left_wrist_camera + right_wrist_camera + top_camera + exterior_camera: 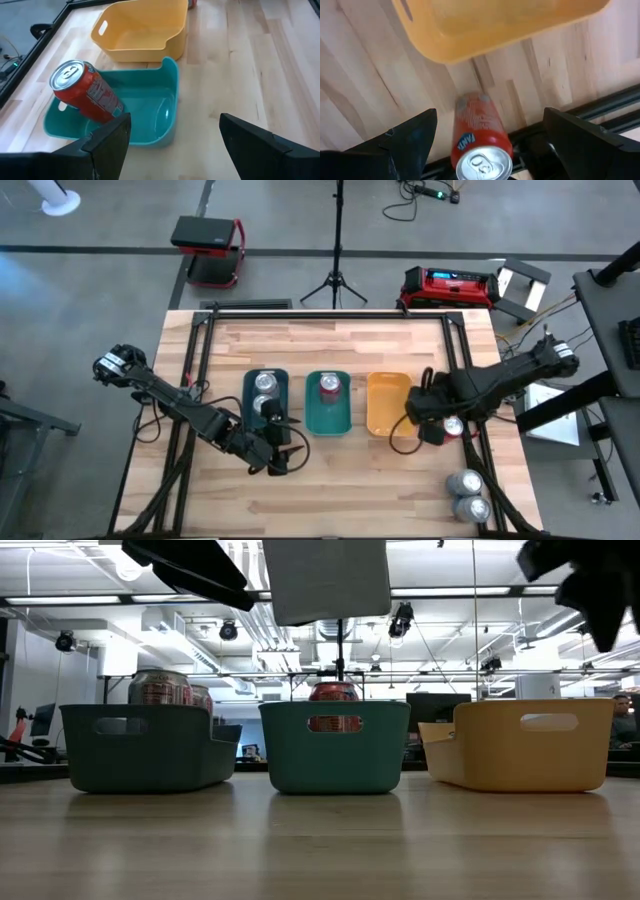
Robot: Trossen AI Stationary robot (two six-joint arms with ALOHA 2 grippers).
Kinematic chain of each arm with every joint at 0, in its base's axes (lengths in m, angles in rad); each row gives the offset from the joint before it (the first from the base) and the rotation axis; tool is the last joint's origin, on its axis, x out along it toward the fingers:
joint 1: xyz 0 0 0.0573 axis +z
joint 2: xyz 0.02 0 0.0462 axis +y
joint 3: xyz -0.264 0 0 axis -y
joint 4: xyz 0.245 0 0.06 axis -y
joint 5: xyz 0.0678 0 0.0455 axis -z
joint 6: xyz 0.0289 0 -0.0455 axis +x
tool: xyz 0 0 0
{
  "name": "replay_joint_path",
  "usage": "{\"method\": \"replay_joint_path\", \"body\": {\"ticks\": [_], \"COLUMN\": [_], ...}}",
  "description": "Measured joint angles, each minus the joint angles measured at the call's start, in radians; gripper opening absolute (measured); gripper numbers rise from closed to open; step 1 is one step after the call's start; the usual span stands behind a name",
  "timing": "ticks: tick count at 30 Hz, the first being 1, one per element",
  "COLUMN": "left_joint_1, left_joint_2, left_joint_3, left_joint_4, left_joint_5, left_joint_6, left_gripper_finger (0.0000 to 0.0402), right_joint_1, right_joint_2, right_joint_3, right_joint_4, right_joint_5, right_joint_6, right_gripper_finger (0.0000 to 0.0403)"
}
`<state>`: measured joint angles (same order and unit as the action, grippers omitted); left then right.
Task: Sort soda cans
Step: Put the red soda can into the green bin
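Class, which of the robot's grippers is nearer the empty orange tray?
Right. The right gripper hovers just beside the orange tray, over a red can; the left gripper is in front of the dark teal tray.

Three trays [328, 416] are set in a row mid-counter [330, 490]; two cans [468, 496] are stood at five o'clock.

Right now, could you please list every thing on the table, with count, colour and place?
Trays: three in a row mid-table; dark teal on the left, green in the middle, orange on the right, with nothing in it.
Soda cans: six. Two silver-grey in the dark teal tray; one red in the green tray; one red on the table beside the orange tray; two silver-grey at the table's near right corner.
Left gripper: open, in front of the dark teal tray.
Right gripper: open, over the loose red can.
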<state>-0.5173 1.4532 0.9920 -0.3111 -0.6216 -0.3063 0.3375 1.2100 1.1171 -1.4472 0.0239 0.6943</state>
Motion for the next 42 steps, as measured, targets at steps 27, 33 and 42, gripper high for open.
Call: {"method": "replay_joint_path", "body": {"ticks": [27, 33, 42], "left_joint_1": [0.039, 0.039, 0.039], "left_joint_2": [0.070, 0.070, 0.070], "left_joint_3": [0.001, 0.007, 0.008], "left_joint_4": [0.012, 0.013, 0.015], "left_joint_5": [0.002, 0.004, 0.004], "left_joint_6": [0.009, 0.009, 0.009], "left_gripper_finger": [0.0287, 0.0287, 0.0287], "right_joint_1": [0.067, 0.066, 0.066], "right_joint_2": [-0.075, -0.069, -0.067], "right_joint_3": [-0.307, -0.315, -0.276], "right_joint_4": [0.051, 0.044, 0.044], "right_joint_5": [-0.192, -0.180, -0.175], "right_joint_6": [0.186, 0.205, 0.231], "right_gripper_finger": [0.0361, 0.0336, 0.0301]}}
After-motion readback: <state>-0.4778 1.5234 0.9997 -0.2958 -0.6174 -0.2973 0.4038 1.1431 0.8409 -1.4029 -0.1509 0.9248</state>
